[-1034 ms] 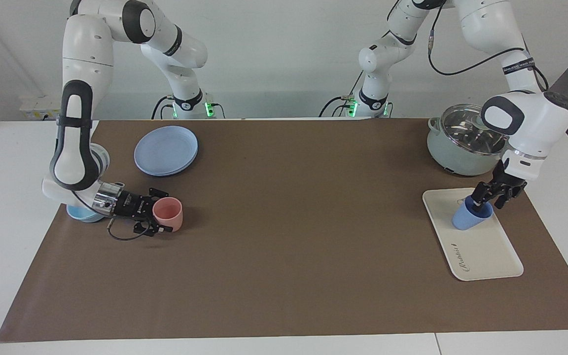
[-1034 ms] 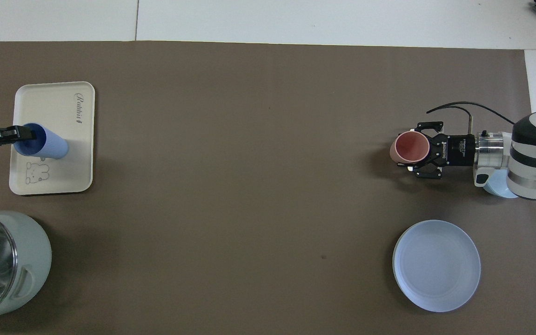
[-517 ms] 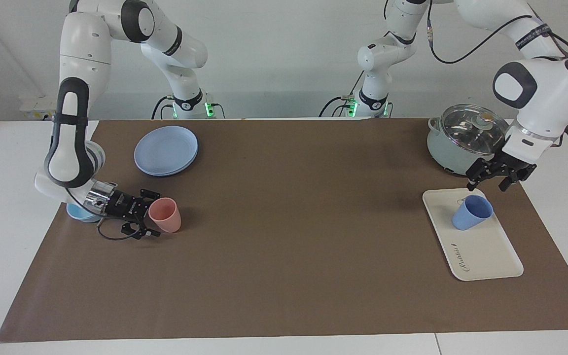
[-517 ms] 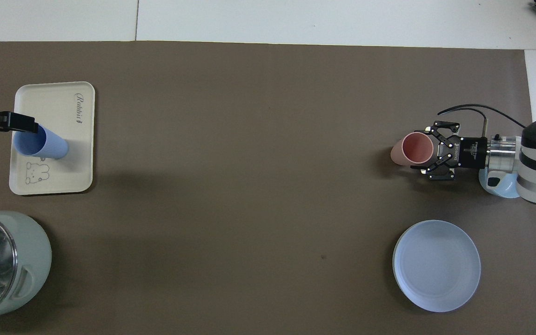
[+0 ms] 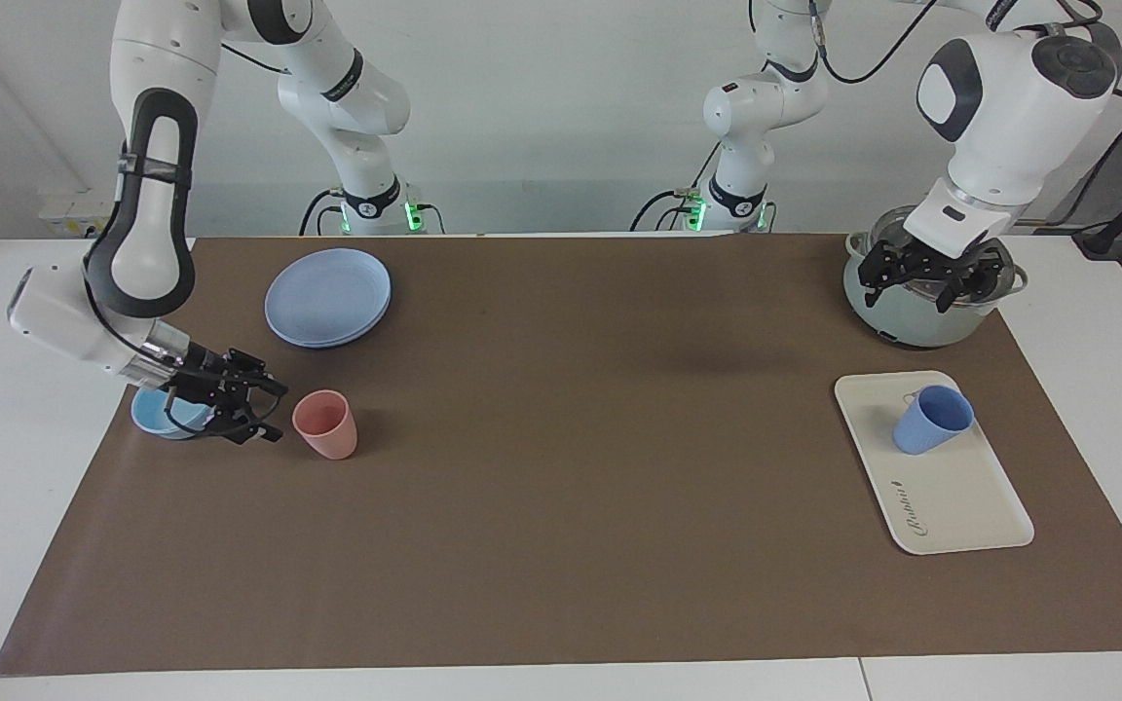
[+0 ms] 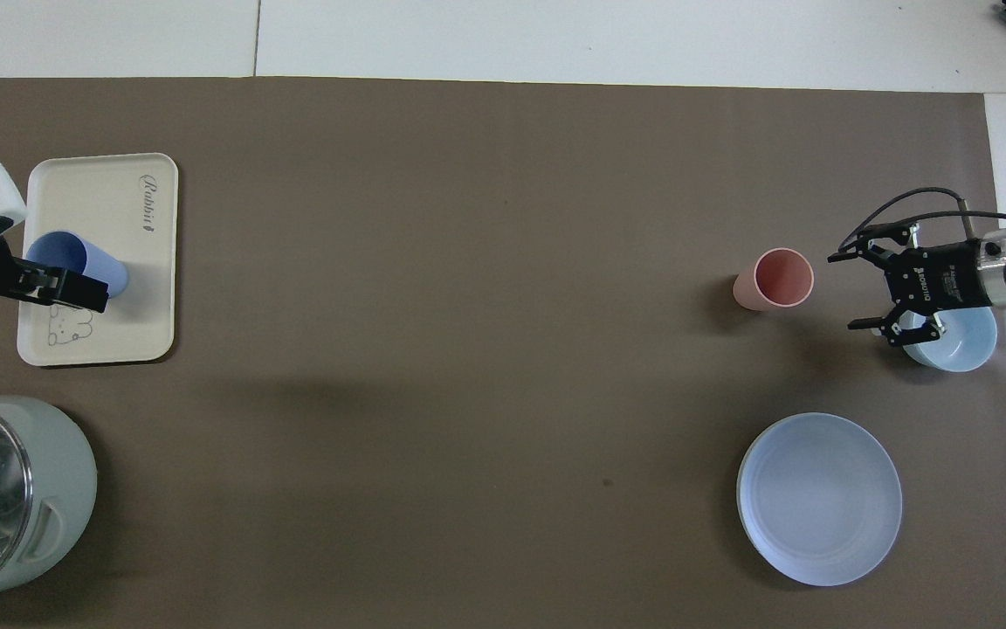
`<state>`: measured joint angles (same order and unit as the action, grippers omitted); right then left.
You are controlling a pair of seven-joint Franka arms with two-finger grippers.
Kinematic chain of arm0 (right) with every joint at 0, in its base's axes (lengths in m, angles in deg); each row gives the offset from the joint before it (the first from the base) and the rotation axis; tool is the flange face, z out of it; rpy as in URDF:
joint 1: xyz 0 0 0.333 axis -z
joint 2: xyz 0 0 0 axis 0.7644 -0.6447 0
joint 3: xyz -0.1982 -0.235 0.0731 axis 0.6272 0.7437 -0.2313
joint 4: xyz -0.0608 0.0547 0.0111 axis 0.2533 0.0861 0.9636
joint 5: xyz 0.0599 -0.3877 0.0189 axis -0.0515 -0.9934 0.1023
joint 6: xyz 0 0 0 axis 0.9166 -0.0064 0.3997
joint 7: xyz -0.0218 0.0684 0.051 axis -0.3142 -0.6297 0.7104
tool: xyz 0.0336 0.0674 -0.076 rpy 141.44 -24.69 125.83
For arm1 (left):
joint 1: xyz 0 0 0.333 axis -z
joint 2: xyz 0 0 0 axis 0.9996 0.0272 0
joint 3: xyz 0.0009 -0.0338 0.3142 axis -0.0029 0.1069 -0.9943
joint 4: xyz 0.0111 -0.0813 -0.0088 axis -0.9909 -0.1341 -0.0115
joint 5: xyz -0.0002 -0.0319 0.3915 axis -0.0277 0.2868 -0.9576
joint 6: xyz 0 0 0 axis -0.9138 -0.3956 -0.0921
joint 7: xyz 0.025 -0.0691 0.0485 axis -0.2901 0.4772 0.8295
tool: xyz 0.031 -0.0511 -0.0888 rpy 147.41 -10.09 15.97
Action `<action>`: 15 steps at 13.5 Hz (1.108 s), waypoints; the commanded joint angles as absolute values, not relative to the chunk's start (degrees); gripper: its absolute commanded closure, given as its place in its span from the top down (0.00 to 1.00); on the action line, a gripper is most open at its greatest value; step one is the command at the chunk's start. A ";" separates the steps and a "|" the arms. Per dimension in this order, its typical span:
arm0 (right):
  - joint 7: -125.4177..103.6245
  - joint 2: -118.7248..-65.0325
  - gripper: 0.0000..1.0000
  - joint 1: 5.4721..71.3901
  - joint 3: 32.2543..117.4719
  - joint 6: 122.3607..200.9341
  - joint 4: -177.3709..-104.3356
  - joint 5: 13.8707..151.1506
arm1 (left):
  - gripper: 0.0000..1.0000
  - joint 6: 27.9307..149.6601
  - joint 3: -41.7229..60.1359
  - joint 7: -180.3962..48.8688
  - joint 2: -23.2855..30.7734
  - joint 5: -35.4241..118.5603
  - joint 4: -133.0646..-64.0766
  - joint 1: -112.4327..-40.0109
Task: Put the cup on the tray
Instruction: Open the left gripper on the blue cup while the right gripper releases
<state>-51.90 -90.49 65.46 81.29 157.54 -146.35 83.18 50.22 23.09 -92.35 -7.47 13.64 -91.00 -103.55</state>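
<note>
Facing view: The cup (image 5: pixel 932 420) stands upright on the tray (image 5: pixel 960 506), on the half nearer the robots, free of both arms. The tray lies flat on the surface (image 5: pixel 561 506) at the left arm's end. The left gripper (image 5: pixel 923 279) is raised, well clear of the cup, and hangs in front of the pot (image 5: pixel 912 321), which sits nearer the robots than the tray; its fingers are spread and hold nothing. At the right arm's end, the right gripper (image 5: pixel 264 409) is low, just beside the pink cup (image 5: pixel 325 424) and apart from it; its fingers are spread and empty. A bowl (image 5: pixel 160 417) sits partly hidden under that wrist. A plate (image 5: pixel 328 296) lies nearer the robots than the pink cup.

Overhead view: Here the left gripper (image 6: pixel 75 293) overlaps the cup (image 6: pixel 84 262) and the bear drawing on the tray (image 6: pixel 132 336); this overlap comes from the gripper's height, as the facing view shows. The gap between the right gripper (image 6: pixel 848 290) and the pink cup (image 6: pixel 775 279) reads plainly. The bowl (image 6: pixel 957 345) shows more fully here, partly under the gripper. The pot (image 6: pixel 5 489) appears only in part at the frame edge; its lid is probably glass. The plate (image 6: pixel 819 498) lies alone.
</note>
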 commanded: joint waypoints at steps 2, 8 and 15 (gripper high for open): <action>-41.95 -84.11 0.99 62.26 80.57 154.46 -147.85 73.83 | 1.00 46.84 22.44 -90.53 -9.57 12.83 -91.07 -102.59; -27.24 -78.39 0.99 50.76 80.57 152.68 -147.84 56.87 | 1.00 41.13 8.23 -86.74 -10.19 15.90 -85.28 -86.19; -26.98 -74.60 0.99 47.66 80.57 145.85 -137.68 53.59 | 1.00 37.34 6.53 -86.39 -9.30 18.28 -79.46 -86.42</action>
